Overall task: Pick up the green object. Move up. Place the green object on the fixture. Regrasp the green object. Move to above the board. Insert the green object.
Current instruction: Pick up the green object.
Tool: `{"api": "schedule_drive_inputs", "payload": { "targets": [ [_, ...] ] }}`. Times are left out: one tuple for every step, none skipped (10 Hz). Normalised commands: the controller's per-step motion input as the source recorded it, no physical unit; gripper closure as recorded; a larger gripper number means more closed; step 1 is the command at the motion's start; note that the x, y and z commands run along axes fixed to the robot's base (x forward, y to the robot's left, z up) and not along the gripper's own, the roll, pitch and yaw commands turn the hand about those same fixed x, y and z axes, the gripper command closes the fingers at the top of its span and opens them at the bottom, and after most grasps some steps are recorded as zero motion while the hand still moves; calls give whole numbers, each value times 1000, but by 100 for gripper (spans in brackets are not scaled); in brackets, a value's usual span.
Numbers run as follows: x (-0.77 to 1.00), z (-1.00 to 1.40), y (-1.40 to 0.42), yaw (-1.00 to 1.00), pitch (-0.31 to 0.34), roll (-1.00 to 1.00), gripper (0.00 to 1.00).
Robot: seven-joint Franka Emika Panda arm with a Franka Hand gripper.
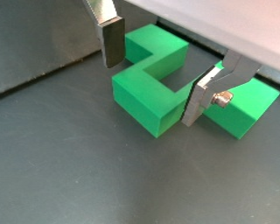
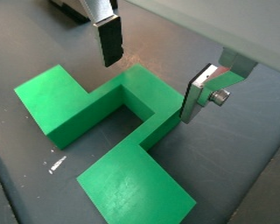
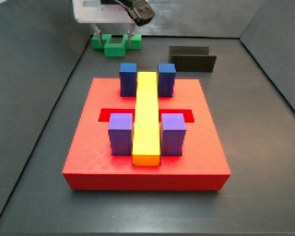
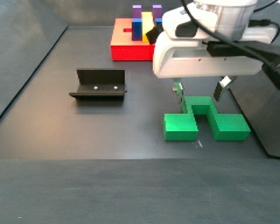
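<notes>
The gripper [image 2: 149,74] hangs just above the green object [image 2: 101,131], jaws open, one silver finger [image 1: 111,42] on each side of the narrow middle bridge and nothing between them but that bridge. The block lies flat on the dark floor [image 1: 60,175], not yet lifted. It looks like solid, rigid plastic with crisp edges and flat, faintly glossy faces, so it should be light and unyielding but perhaps a little slick under the pads. The bridge beside the notch seems the best hold: narrow enough for the jaws, central, with parallel walls. Farther off in a side view, the fixture [image 4: 98,85] stands well apart from the green block, and the board [image 4: 136,42] with its blue, purple and yellow pieces lies beyond.
</notes>
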Motion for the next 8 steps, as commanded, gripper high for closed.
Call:
{"api": "schedule_drive_inputs", "payload": {
  "targets": [
    [14, -309, 0, 0, 0, 19, 0],
    [0, -297, 0, 0, 0, 13, 0],
    [0, -246, 0, 0, 0, 20, 0],
    [0, -83, 0, 0, 0, 14, 0],
    [-3, -34, 0, 0, 0, 59, 0],
    [0, -63, 0, 0, 0, 66, 0],
    [-54, -60, 0, -6, 0, 64, 0],
    [-26, -120, 0, -117, 0, 120, 0]
  ]
}}
